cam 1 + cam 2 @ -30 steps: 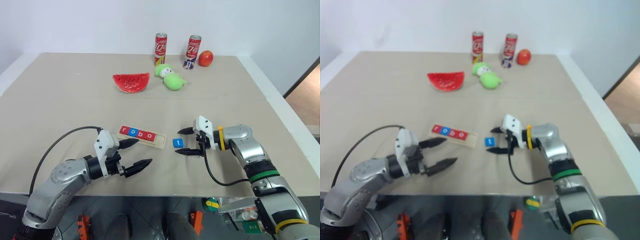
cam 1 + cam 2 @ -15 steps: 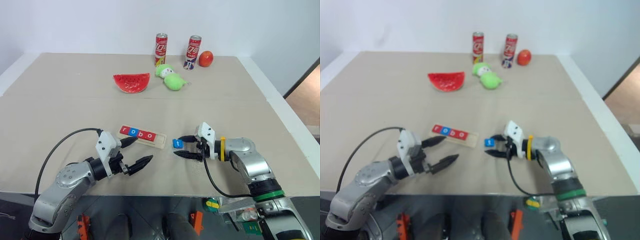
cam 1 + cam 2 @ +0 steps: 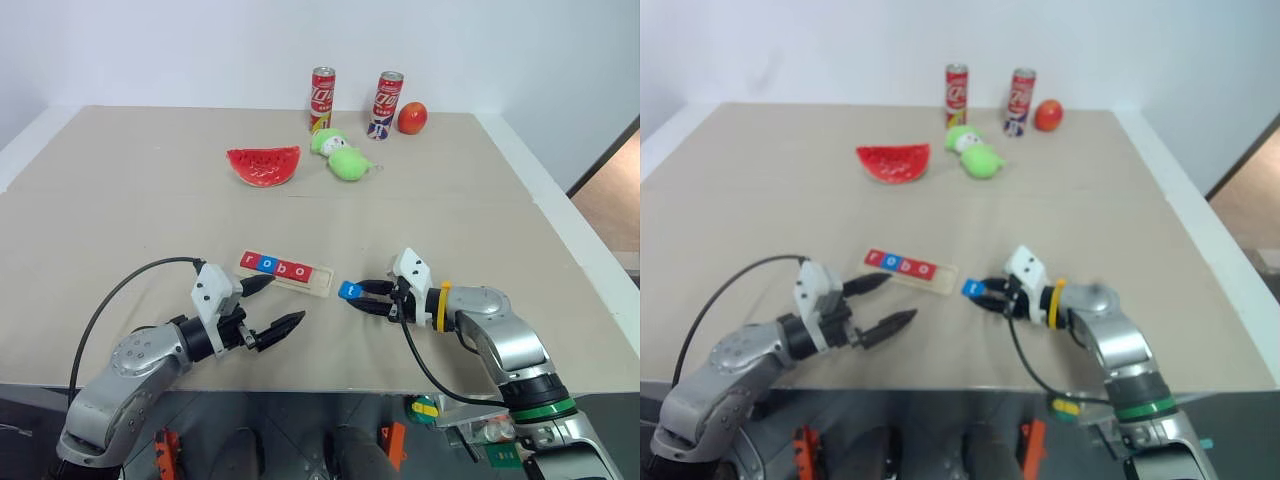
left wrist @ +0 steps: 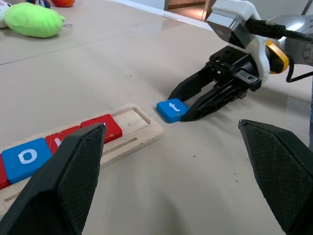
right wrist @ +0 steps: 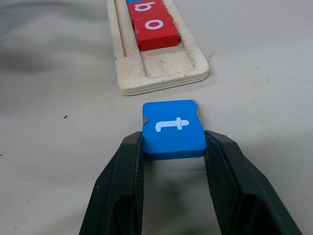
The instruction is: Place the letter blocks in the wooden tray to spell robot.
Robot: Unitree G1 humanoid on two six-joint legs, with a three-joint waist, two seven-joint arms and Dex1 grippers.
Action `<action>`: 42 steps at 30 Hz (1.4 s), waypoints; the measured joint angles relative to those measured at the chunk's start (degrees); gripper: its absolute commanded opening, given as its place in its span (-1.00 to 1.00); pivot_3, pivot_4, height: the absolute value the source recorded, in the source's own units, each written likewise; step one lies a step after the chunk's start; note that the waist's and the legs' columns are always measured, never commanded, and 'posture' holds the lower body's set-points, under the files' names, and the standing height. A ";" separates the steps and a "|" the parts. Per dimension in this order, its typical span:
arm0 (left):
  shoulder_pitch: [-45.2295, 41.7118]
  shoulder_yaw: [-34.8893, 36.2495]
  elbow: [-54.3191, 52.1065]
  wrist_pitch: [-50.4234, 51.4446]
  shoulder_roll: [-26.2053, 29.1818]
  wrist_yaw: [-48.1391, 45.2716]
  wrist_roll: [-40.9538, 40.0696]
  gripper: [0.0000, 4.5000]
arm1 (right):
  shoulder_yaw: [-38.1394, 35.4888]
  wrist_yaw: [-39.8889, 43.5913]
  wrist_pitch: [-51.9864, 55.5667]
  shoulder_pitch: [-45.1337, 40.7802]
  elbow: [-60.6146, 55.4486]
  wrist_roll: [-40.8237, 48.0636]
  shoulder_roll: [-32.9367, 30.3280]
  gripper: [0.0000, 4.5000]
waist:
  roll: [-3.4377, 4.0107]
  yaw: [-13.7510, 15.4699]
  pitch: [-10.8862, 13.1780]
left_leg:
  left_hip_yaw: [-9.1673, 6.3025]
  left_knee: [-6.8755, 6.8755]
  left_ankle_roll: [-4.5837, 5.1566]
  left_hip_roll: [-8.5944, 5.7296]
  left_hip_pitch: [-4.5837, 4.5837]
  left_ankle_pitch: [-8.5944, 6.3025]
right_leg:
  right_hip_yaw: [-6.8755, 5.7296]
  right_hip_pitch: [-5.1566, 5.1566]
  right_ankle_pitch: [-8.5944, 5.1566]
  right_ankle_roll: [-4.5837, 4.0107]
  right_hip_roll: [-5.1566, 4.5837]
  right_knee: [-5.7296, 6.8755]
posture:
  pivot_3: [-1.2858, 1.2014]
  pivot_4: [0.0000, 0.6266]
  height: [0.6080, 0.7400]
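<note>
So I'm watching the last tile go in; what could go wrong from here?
The right hand pinches the blue t block only by its rear edges, so it may twist or slip out. The wooden tray lies loose; a nudge against its raised end rim could shift it.

Letters read on the blocks
The blue block (image 5: 173,129) bore "t"; tray (image 3: 322,284) blocks (image 3: 283,268) spelled "robo".

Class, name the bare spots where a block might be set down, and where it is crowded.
Free: the last slot of the wooden tray, past the red o; bare table left of the watermelon slice. Crowded: between tray end and blue t.
</note>
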 measured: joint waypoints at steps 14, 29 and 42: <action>-0.61 0.46 1.29 -0.47 -3.40 6.32 2.90 1.00 | 7.17 6.17 -4.34 -12.87 9.12 -2.23 2.56 -0.46 | 0.01 0.01 0.00 | -0.03 -0.05 0.01 -0.03 -0.09 -0.01 | -0.02 -0.05 -0.04 0.00 -0.02 -0.02 | 0.03 -0.52 1.00; 0.95 0.34 0.95 -0.34 -4.14 7.83 3.39 1.00 | 8.56 7.86 -10.59 -18.29 20.57 -6.49 6.09 -0.46 | 0.01 0.00 0.00 | -0.02 -0.02 0.01 -0.01 -0.06 0.00 | -0.03 -0.03 0.01 0.02 -0.01 -0.01 | 0.03 -0.52 1.00; 1.52 0.33 0.75 -0.34 -3.32 7.82 3.53 1.00 | 8.49 8.80 -8.58 -18.90 20.91 -6.42 6.96 0.75 | 0.01 0.00 0.00 | -0.02 -0.02 0.01 0.01 -0.03 0.00 | -0.03 -0.02 0.03 -0.01 0.00 -0.01 | 0.03 -0.52 1.00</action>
